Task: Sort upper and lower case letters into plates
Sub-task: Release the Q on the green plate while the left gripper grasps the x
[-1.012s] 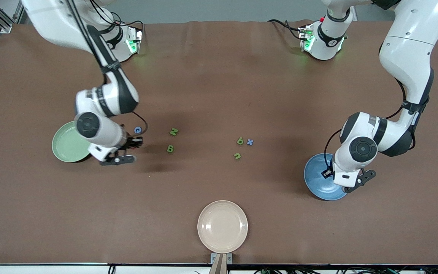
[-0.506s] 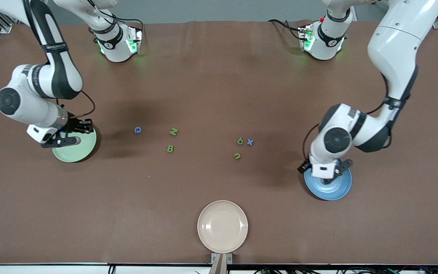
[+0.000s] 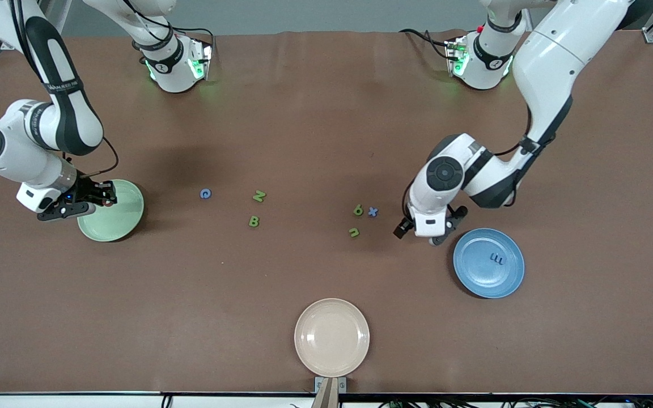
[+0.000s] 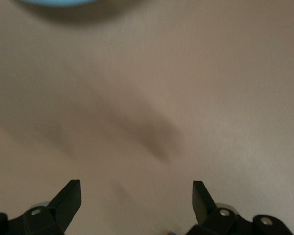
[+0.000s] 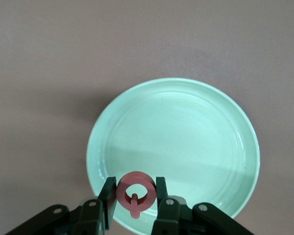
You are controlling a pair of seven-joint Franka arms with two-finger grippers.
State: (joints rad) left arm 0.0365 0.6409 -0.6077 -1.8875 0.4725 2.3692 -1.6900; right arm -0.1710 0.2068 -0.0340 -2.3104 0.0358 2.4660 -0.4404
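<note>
My right gripper (image 3: 105, 198) is shut on the pink-red round capital (image 5: 134, 191) and holds it over the rim of the pale green plate (image 3: 112, 220), which shows empty in the right wrist view (image 5: 186, 142). My left gripper (image 3: 420, 234) is open and empty over bare table between the green n (image 3: 353, 232) and the blue plate (image 3: 488, 263), whose edge shows in the left wrist view (image 4: 54, 2). The blue m (image 3: 496, 259) lies in the blue plate. Blue C (image 3: 206, 194), green N (image 3: 258, 196), green B (image 3: 254, 221), green b (image 3: 358, 210) and blue x (image 3: 373, 212) lie mid-table.
A beige plate (image 3: 332, 337) sits empty near the table's front edge, nearer to the front camera than the letters. The arm bases stand along the back edge of the brown table.
My right gripper has carried the pink-red capital from near the C to over the green plate. My left gripper has left the blue plate, uncovering the m, and moved toward the n.
</note>
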